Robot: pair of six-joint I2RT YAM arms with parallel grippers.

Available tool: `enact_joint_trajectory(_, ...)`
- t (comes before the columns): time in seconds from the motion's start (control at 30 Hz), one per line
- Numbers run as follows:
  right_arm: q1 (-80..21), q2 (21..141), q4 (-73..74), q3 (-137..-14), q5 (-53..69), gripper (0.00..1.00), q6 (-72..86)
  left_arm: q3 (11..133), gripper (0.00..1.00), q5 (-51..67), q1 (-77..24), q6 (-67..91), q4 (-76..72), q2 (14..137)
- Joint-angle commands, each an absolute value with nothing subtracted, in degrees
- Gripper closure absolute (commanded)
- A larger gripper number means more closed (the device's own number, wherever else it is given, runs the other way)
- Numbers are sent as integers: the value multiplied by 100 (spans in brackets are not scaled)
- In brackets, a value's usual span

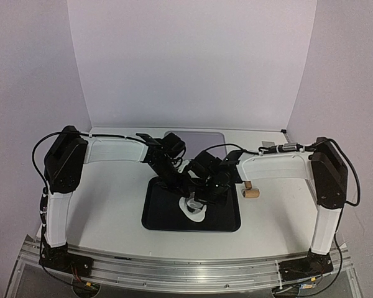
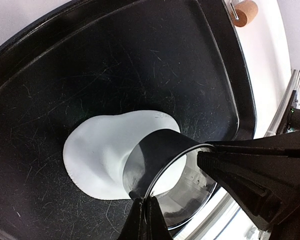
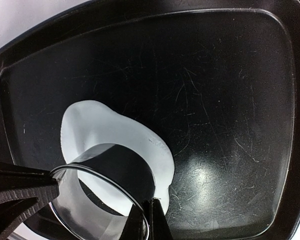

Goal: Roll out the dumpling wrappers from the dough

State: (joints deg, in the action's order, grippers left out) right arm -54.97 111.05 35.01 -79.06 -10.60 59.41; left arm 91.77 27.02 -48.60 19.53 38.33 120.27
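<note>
The dough [image 2: 97,157] is a thin, irregular white sheet lying in a black tray [image 2: 115,60]. A shiny metal ring cutter [image 2: 150,160] stands tilted on the sheet's near part. My left gripper [image 2: 145,212] is shut on the ring's wall. My right gripper [image 3: 149,217] is shut on the ring's rim on the opposite side. In the right wrist view the ring [image 3: 115,165] covers the lower part of the dough [image 3: 95,125]. From above, both grippers [image 1: 188,191] [image 1: 206,195] meet over the dough [image 1: 196,215]. No dumpling wrappers are in view.
A short wooden roller [image 1: 250,192] lies on the white table just right of the tray [image 1: 158,217]; it also shows in the left wrist view [image 2: 245,12]. A grey flat board [image 1: 199,138] lies behind the arms.
</note>
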Motion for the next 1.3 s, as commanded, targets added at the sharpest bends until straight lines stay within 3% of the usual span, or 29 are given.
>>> enact_joint_trajectory(0.0, -5528, 11198, 3472, -8203, -1151, 100, 5814, 9151, 100, 2736, -4852, 1817, 3838, 11933)
enact_joint_trajectory(0.9, -5539, 11656, 3454, -8053, -1037, 100, 5776, 8788, 100, 2628, -4846, 1750, 3599, 12197)
enact_joint_trajectory(1.27, -5540, 11800, 3255, -7382, -755, 100, 6044, 8245, 100, 2681, -4848, 1793, 3226, 12591)
